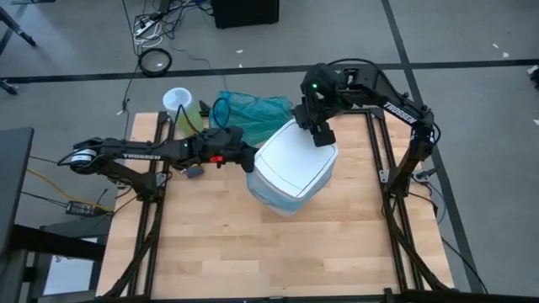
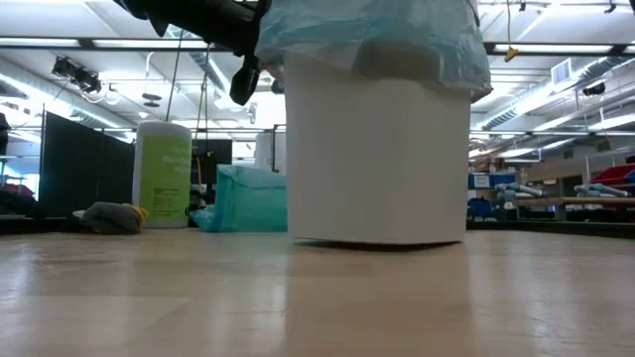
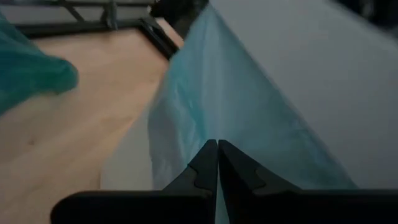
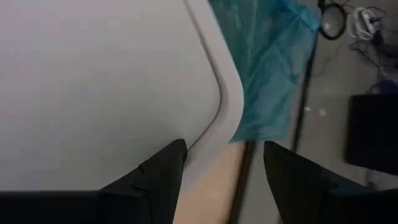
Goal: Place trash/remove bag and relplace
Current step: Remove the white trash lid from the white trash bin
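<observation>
Left gripper (image 3: 217, 163) fingers clenched on the sky-blue bag (image 3: 211, 93) at the white bin (image 1: 292, 164), table centre | right gripper (image 4: 224, 171) fingers spread over the lid's far rim | advice: pull the liner gently, steady the bin.

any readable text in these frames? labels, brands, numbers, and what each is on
"TROSSEN": white letters on the left arm, high view.
"TROSSEN": white letters on the right arm, high view.
Green-and-white canister: there is print on its label, too blurred to read in the low view.
White bin, light blue bag, teal bag: no text visible.
Nothing readable in either wrist view.
</observation>
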